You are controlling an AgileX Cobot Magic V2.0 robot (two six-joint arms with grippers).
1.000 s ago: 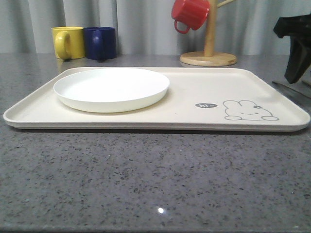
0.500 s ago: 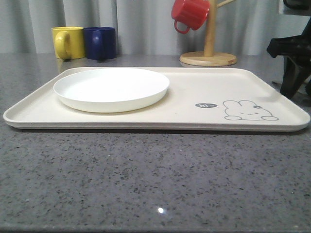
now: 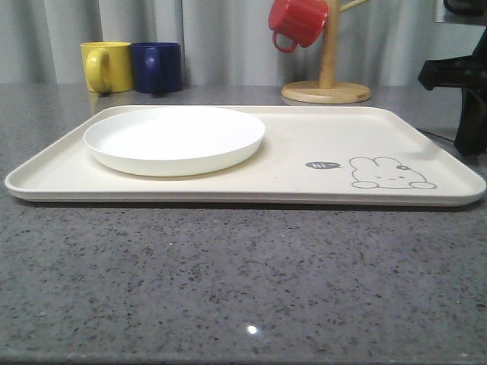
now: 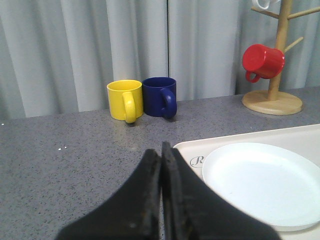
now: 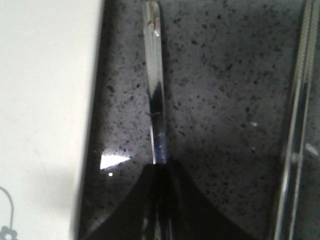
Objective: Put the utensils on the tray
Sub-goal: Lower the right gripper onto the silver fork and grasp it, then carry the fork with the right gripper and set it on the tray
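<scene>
Over the last second my right gripper (image 5: 161,200) has dropped from above the tray's (image 3: 289,156) far right edge to the counter (image 3: 228,281) beside it, at about three o'clock from the rabbit drawing (image 3: 392,173). In its wrist camera the fingers now pinch together over the near end of a slim silver utensil handle (image 5: 155,90), so I judge the first pick is under way and nothing is on the tray yet. That handle lies flat on the counter just beside the tray rim, shiny and narrow; I cannot tell whether it is fork or spoon. The chopsticks (image 5: 295,125) lie parallel, farther out. The white plate (image 3: 175,139) sits at the tray's nine o'clock. My left gripper (image 4: 161,165) is pressed closed, holding nothing.
</scene>
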